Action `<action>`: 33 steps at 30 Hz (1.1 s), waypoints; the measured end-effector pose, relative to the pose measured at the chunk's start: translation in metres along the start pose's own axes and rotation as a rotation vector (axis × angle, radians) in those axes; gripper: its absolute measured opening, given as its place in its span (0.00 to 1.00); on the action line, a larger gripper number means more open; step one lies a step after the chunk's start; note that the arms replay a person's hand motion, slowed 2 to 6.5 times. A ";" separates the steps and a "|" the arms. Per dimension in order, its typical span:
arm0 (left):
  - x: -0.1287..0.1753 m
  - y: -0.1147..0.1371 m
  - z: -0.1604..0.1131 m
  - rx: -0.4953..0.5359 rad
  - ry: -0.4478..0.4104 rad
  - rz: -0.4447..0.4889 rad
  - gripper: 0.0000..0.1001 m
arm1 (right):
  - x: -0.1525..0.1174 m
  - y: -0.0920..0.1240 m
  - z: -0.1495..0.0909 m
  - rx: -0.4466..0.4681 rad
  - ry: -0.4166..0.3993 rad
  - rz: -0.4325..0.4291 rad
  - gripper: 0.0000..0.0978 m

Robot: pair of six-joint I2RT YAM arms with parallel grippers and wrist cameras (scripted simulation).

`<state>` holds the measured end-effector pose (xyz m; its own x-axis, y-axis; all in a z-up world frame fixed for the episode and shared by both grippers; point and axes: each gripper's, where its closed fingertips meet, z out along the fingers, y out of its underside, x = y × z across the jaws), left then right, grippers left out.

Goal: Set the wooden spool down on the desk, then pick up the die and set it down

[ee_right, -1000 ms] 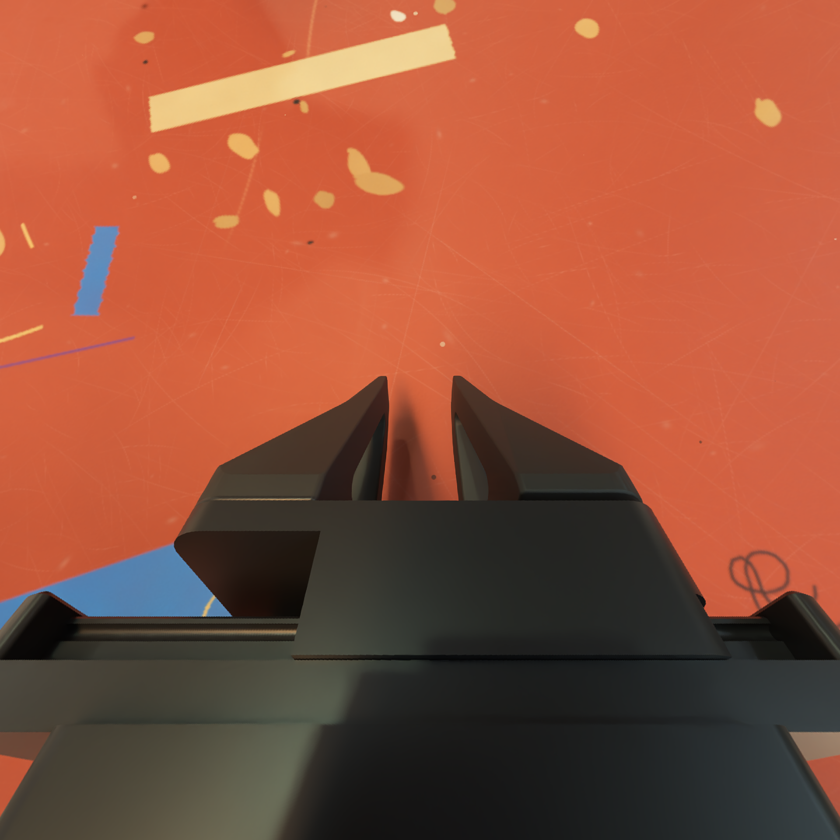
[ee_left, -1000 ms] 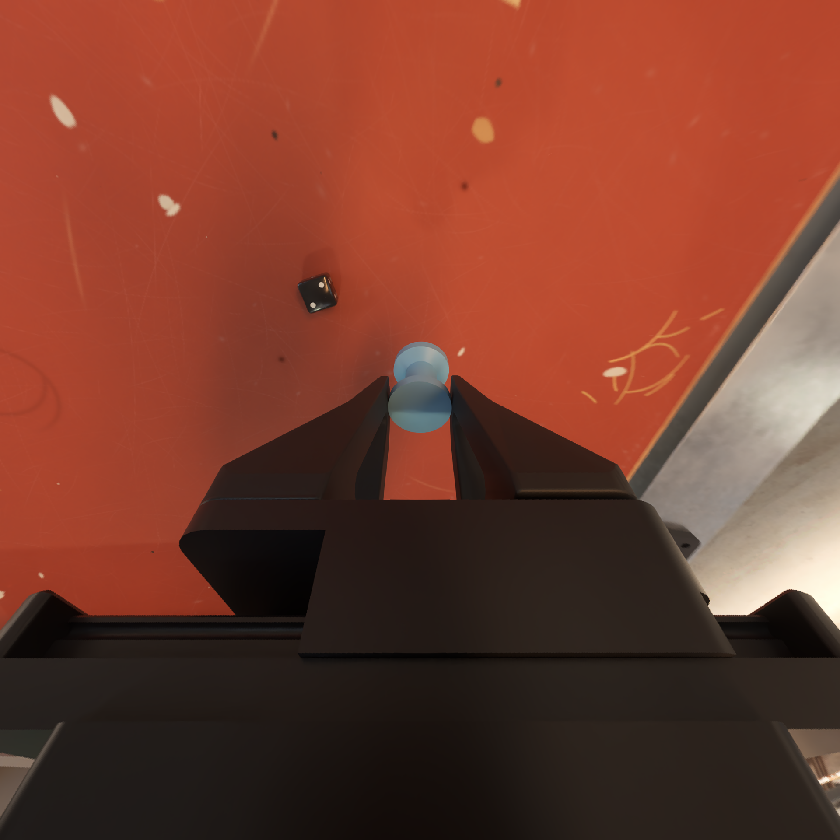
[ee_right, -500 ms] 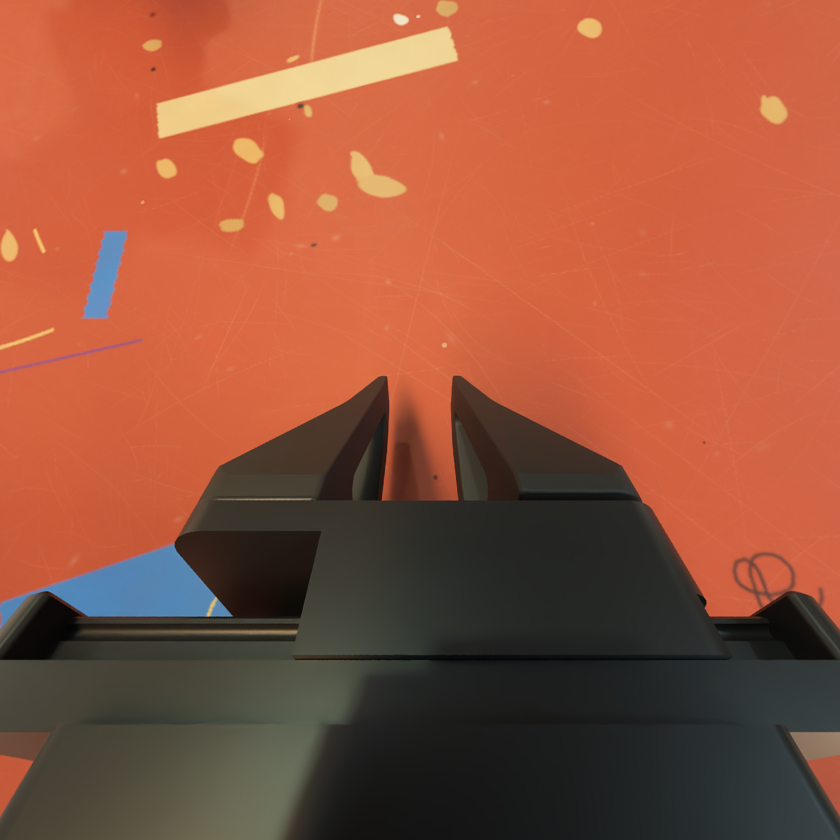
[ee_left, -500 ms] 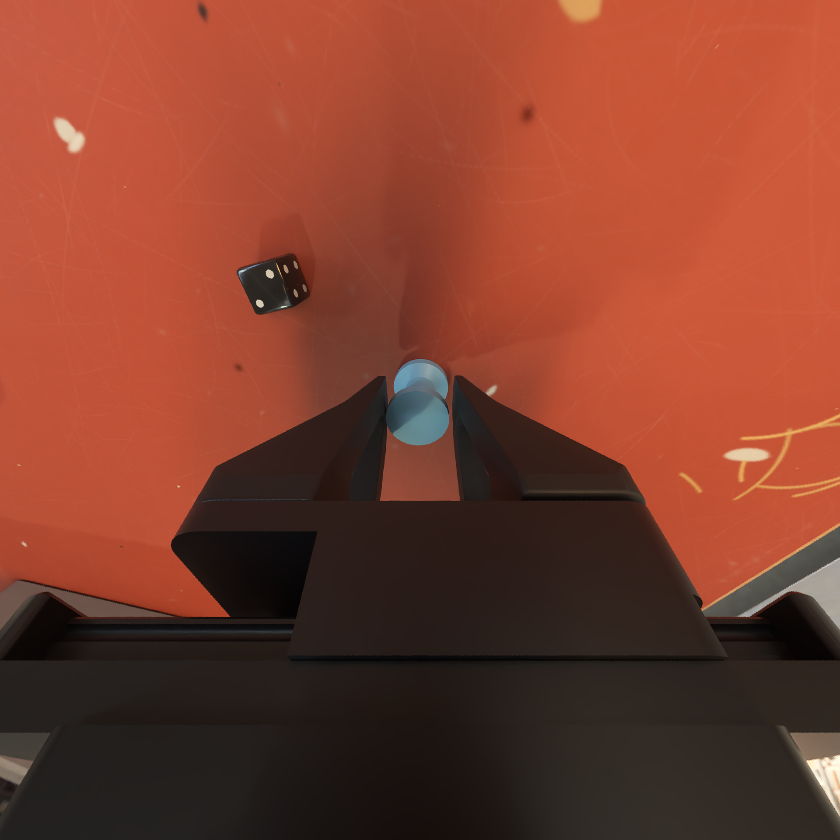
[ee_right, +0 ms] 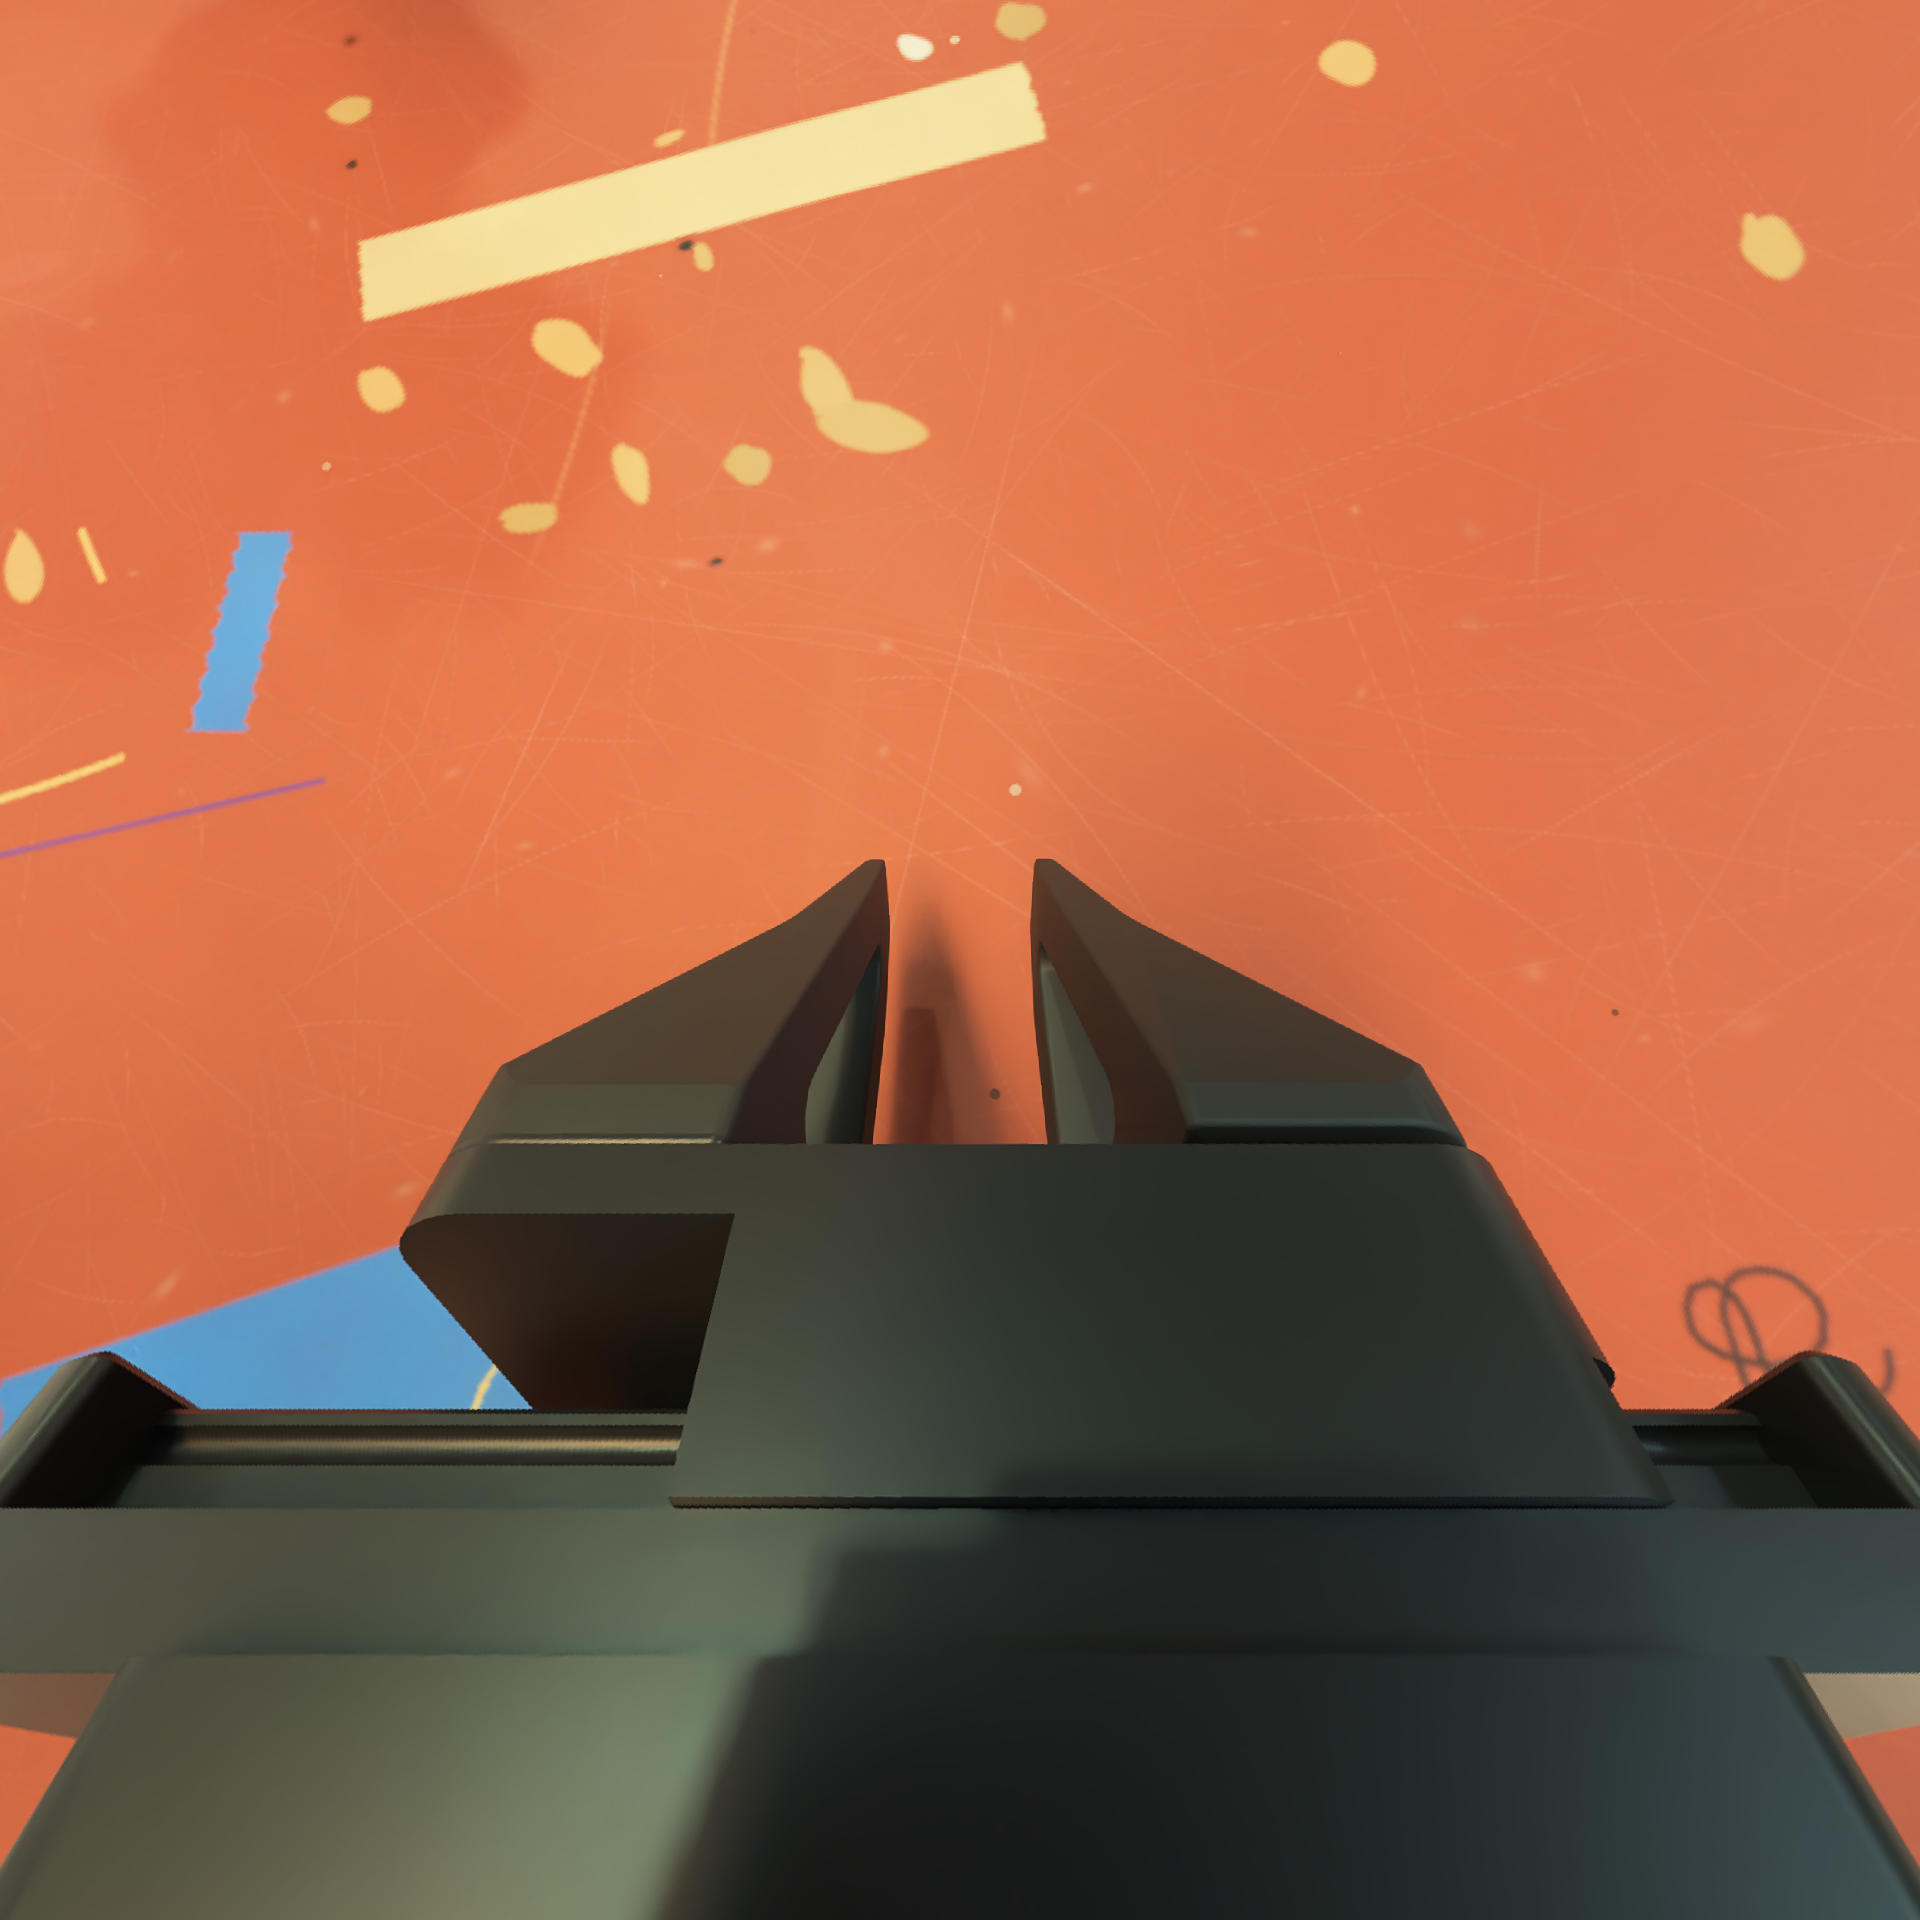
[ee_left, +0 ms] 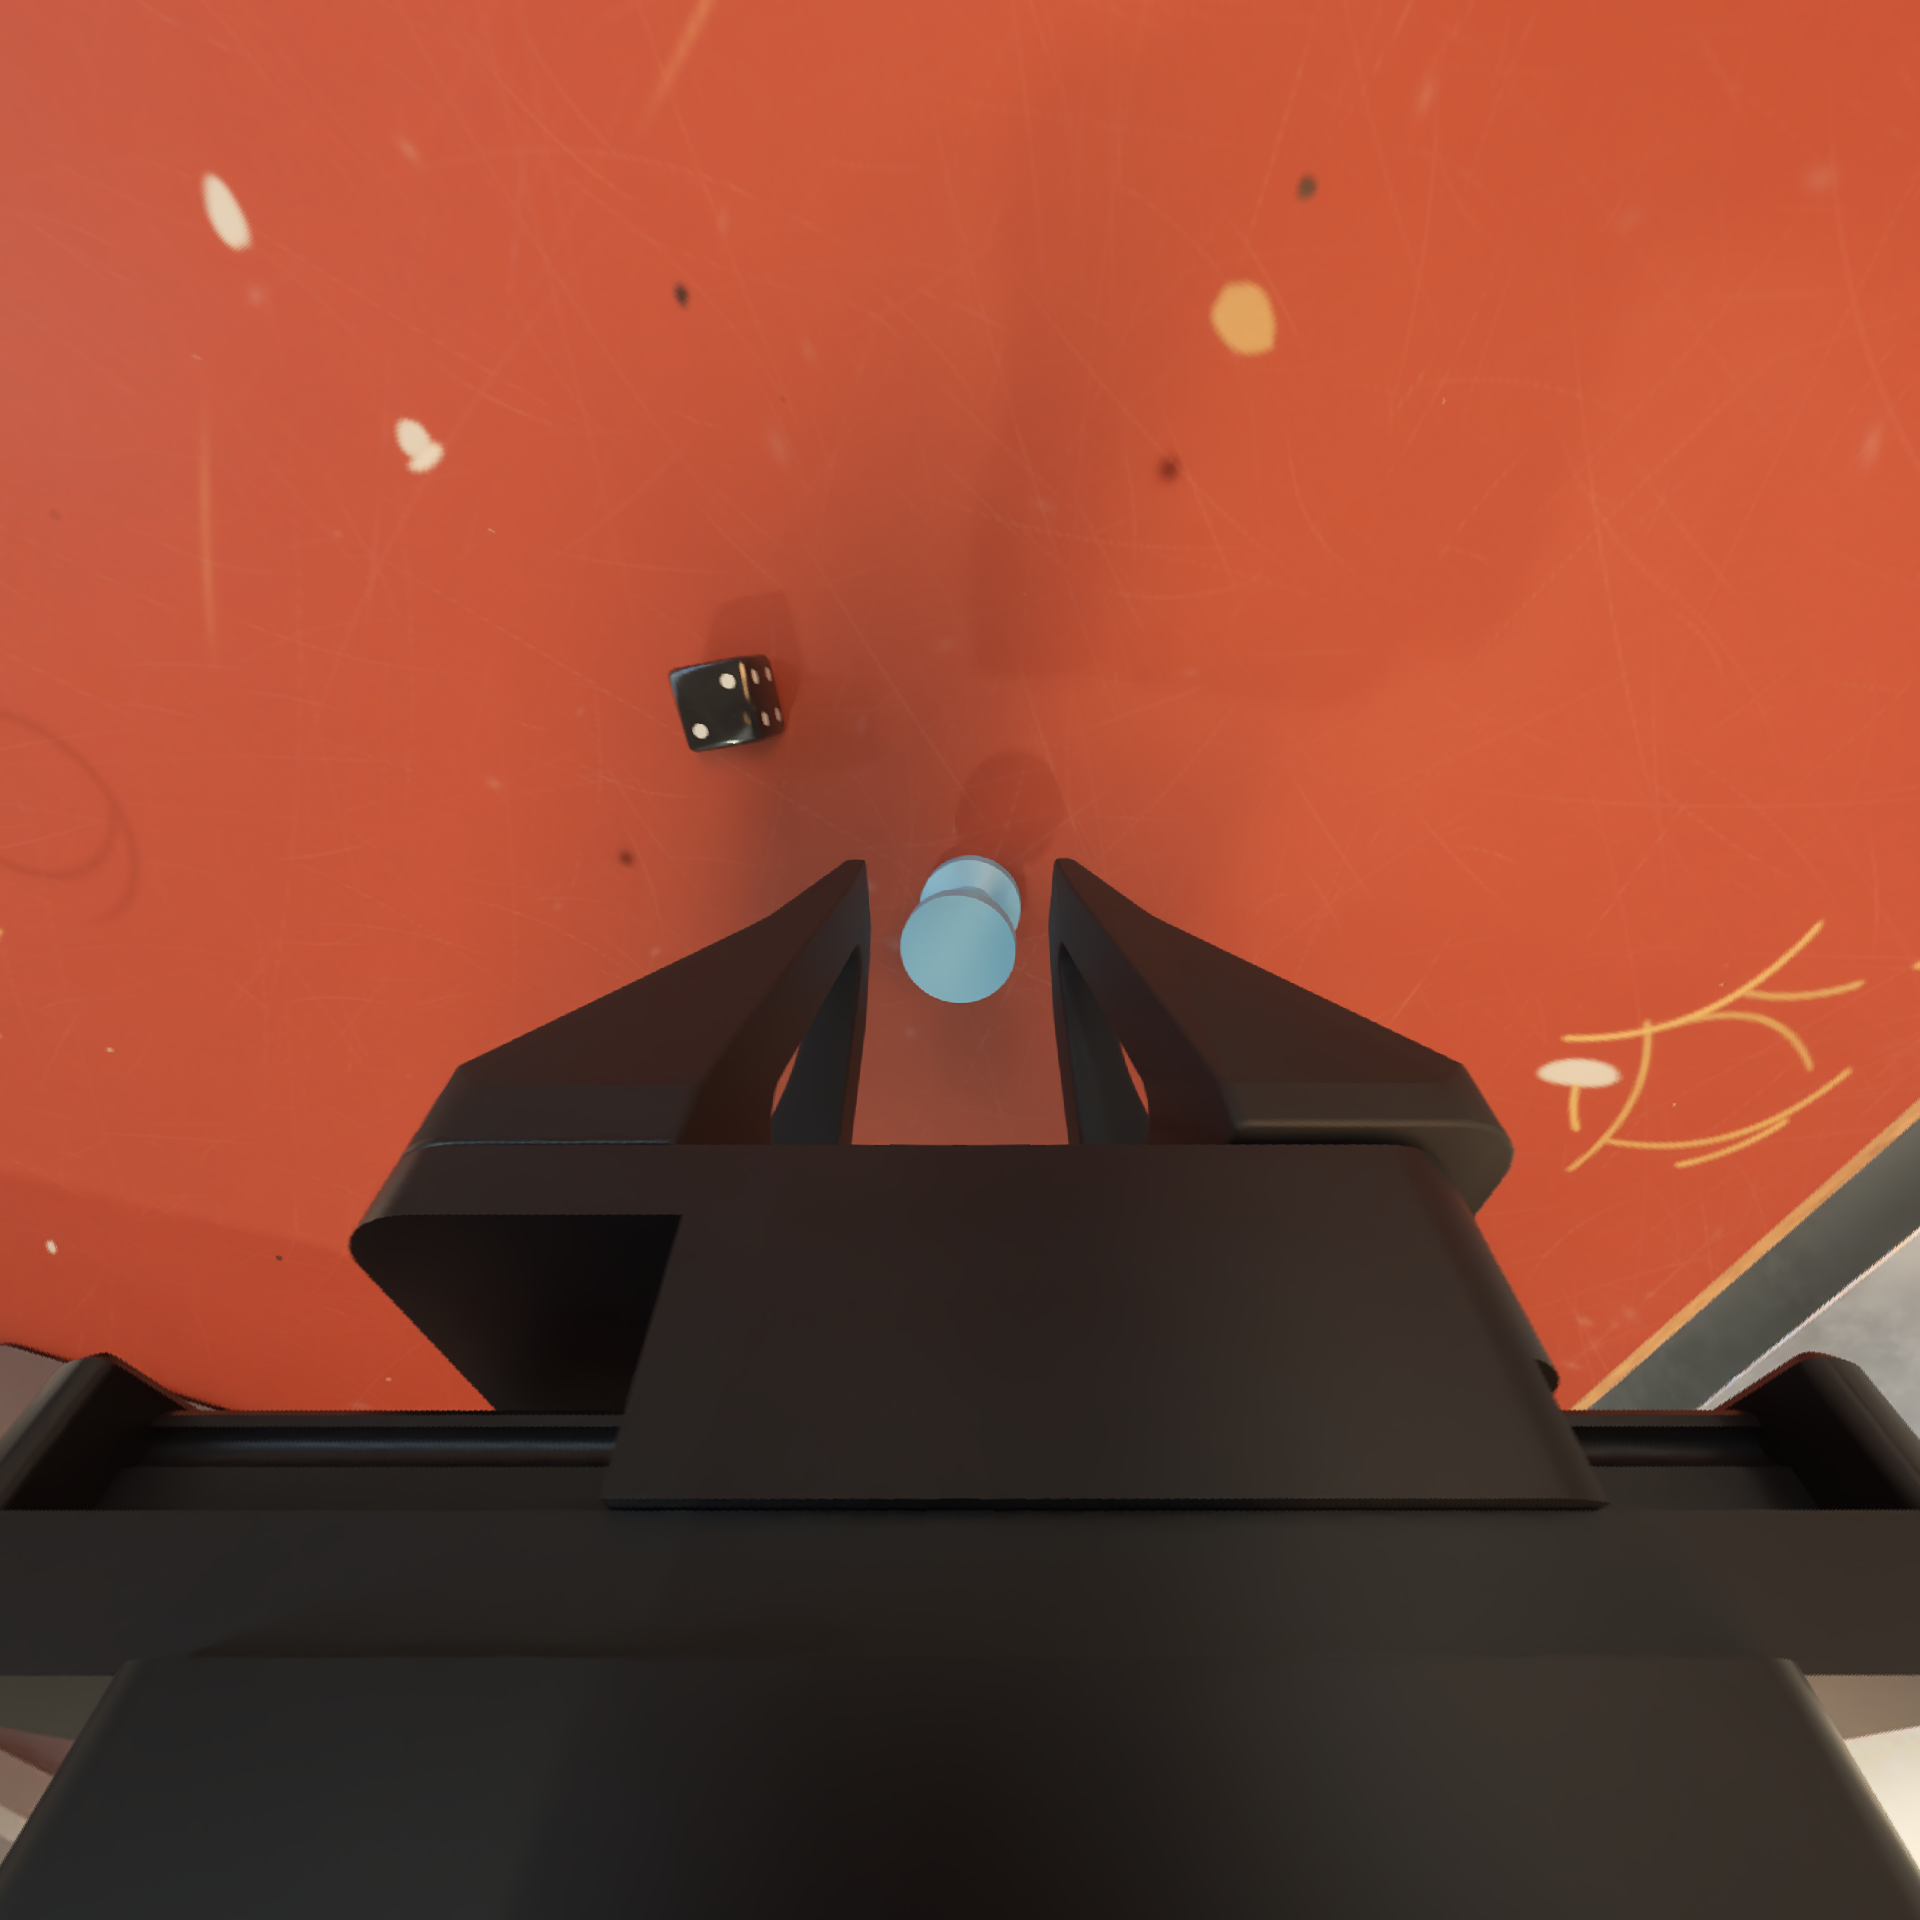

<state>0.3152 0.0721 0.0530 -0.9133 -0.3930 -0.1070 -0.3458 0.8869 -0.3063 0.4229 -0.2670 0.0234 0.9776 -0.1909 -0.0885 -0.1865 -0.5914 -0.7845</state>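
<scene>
Spool (ee_left: 958, 938), pale blue, stands between your left gripper (ee_left: 958, 868) fingers, jaws parted clear of it, apparently resting on the red desk (ee_left: 1455, 623). Black die (ee_left: 727, 702) sits nearby. Right gripper (ee_right: 958, 868): jaws narrow, empty.

Scratched red desk (ee_left: 1455, 623): black die (ee_left: 729, 702) near upright pale-blue spool (ee_left: 961, 930).

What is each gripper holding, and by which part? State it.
Nothing is held. The left gripper is open, with gaps on both sides of the blue spool, which stands between its fingers. The right gripper is empty.
</scene>
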 end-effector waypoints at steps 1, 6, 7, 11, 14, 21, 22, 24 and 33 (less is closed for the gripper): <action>-0.001 -0.002 -0.002 0.013 -0.007 -0.005 0.31 | 0.000 0.000 0.000 0.000 0.001 -0.001 0.24; -0.009 -0.006 -0.005 0.046 -0.029 -0.045 0.46 | -0.001 0.000 0.000 -0.002 0.007 -0.009 0.24; -0.010 -0.007 -0.004 0.047 -0.028 -0.054 0.46 | -0.001 0.000 0.000 -0.003 0.008 -0.010 0.24; -0.010 -0.012 -0.001 0.052 -0.008 -0.066 0.45 | -0.001 0.001 0.000 -0.005 0.010 -0.013 0.24; -0.007 -0.017 -0.001 0.061 0.022 -0.059 0.39 | -0.001 0.001 0.000 -0.005 0.010 -0.012 0.24; -0.004 -0.027 -0.012 0.116 0.098 -0.052 0.34 | -0.001 0.001 0.000 -0.005 0.010 -0.012 0.24; -0.005 -0.028 -0.013 0.123 0.099 -0.053 0.34 | -0.001 0.001 0.000 -0.005 0.010 -0.012 0.24; -0.010 -0.031 -0.015 0.141 0.088 -0.056 0.34 | -0.001 0.001 0.000 -0.005 0.010 -0.012 0.24; -0.037 -0.040 -0.012 0.163 0.000 -0.112 0.26 | -0.001 0.001 0.000 -0.007 0.010 -0.012 0.24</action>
<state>0.3598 0.0539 0.0808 -0.8712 -0.4868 -0.0636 -0.4056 0.7867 -0.4654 0.4217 -0.2674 0.0225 0.9787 -0.1917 -0.0732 -0.1757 -0.5990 -0.7812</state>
